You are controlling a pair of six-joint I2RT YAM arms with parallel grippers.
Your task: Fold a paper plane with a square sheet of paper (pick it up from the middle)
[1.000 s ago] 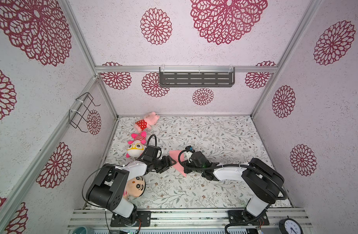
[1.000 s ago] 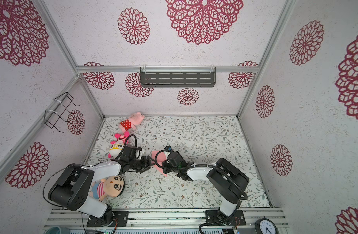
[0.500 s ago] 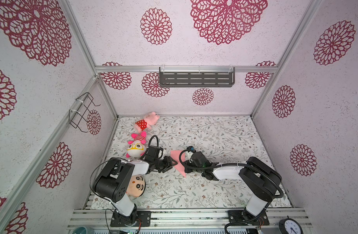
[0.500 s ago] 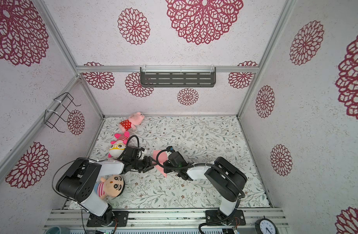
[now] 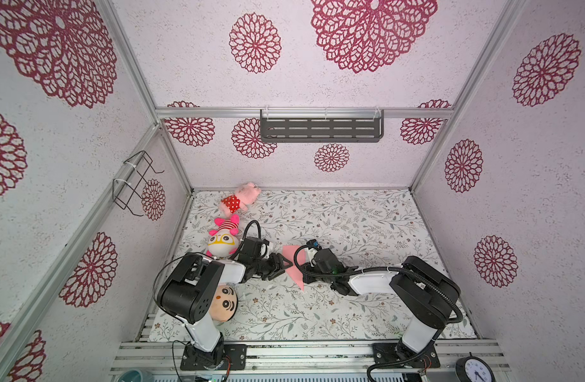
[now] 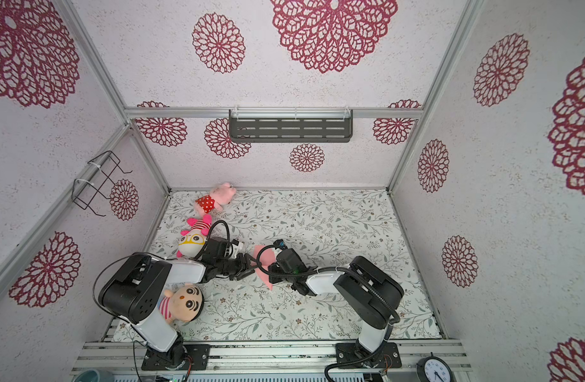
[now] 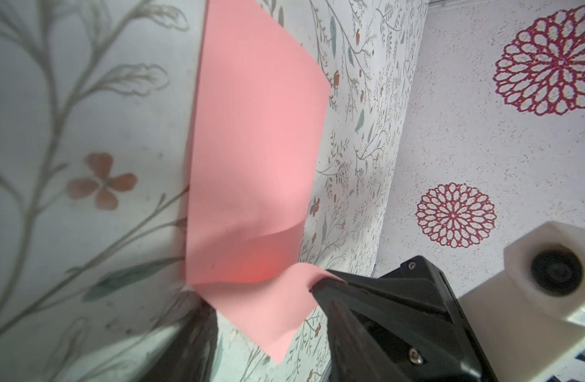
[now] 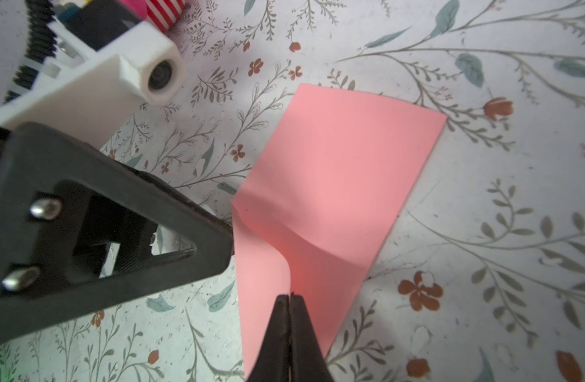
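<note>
We see the paper [image 8: 334, 185] as thin, matt pink, smooth with one soft buckle. The mat [image 5: 350, 218] looks like matt printed cloth, faintly scuffed. The right gripper [image 8: 289, 299] and left gripper [image 5: 279, 264] look like matt black plastic, with shiny metal screws [image 8: 45, 208]. The toys [image 5: 223, 241] are soft plush. The walls [image 5: 532, 198] look rough and grainy, and the frame [image 5: 304, 113] is brushed metal.

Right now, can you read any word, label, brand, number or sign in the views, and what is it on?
No readable text in any view.
Clock at the front rail: numerals on the dial, too small to read.
Paper: plain pink, no print.
Plush toys: faces and patterns only, no lettering.
Walls and mat: floral patterns only.
</note>
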